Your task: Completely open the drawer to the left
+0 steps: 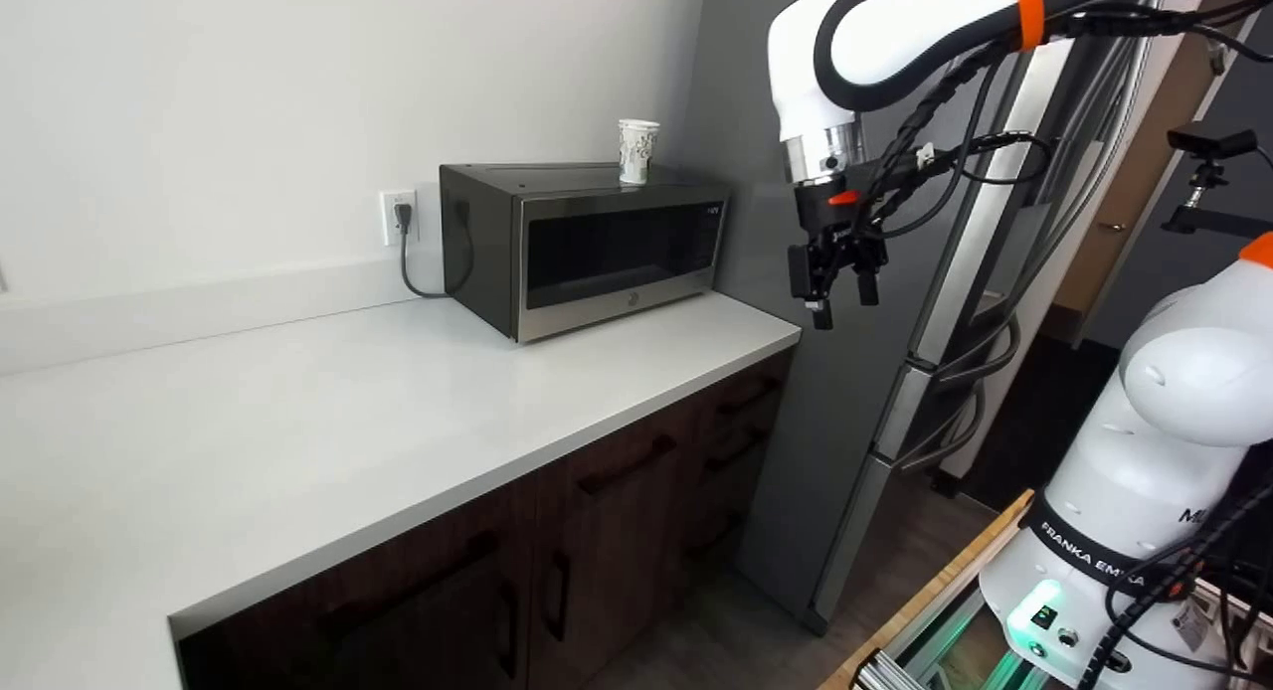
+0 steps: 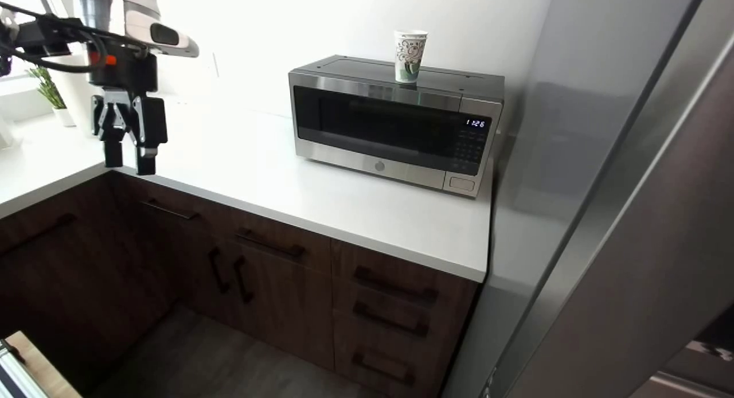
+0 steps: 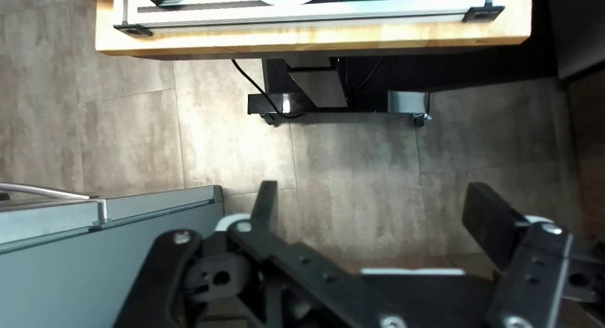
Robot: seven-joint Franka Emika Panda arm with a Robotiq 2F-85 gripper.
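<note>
Claw [image 2: 129, 162] spread wide, holding nothing; floor [image 3: 359, 200] visible between its tips in the wrist view. Drawer [image 2: 175, 204], taken (not certain) as the left of the paired wide fronts in an exterior view, sits fully closed: judged nothing of the opening done. Remaining: reach down, catch the handle [image 2: 172, 210], draw it out to the stop. Position: drawer lower than the claw, well apart, past it on the side away from the base [image 1: 1104, 531]; desk [image 1: 328, 451] above it.
</note>
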